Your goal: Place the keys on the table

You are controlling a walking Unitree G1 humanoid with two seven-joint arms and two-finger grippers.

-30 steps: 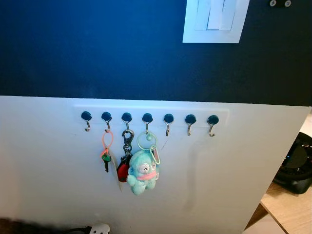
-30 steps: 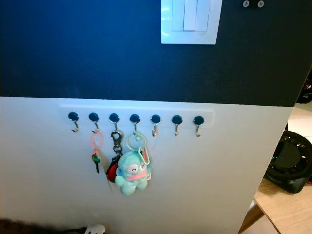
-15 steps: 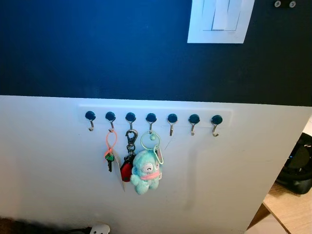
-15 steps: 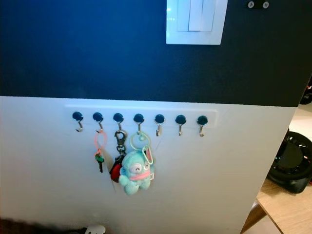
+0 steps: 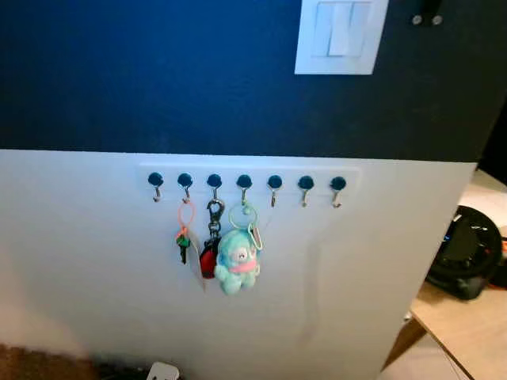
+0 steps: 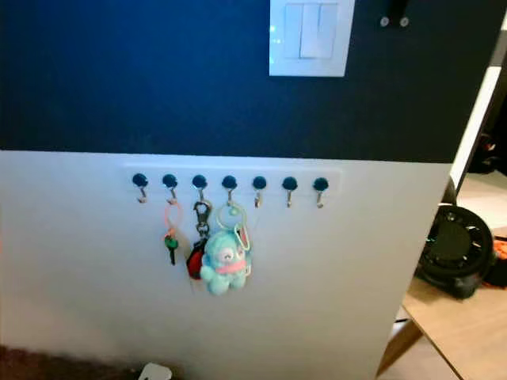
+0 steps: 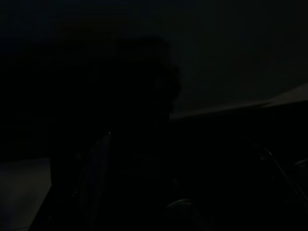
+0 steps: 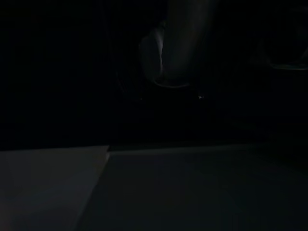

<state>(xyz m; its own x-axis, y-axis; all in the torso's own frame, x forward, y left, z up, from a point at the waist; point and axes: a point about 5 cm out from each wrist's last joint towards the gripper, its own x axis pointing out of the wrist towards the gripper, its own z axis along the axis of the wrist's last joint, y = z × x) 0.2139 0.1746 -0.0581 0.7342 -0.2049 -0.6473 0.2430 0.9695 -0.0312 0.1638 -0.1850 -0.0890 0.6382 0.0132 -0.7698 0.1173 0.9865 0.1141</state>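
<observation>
You are facing a wall painted dark navy above and white below, the colour break running level across the head views. On the white part, just under that break, a row of seven hooks with dark round caps is fixed side by side. The keys hang from the second hook from the left on an orange loop, with a green tag at the key head. On the next hook hangs a metal clasp carrying a red fob, and touching it, from the fourth hook, a pale green ring holding a turquoise plush toy. The three hooks to the right are bare. A white light switch sits high on the navy band. At the lower right the corner of a pale wooden table juts in, with a black round appliance beyond it. At the foot of the wall lies a white plug block. Both wrist views are very dark; you cannot place the keys relative to either hand, and you cannot tell how far either gripper stands open or whether it holds anything.
</observation>
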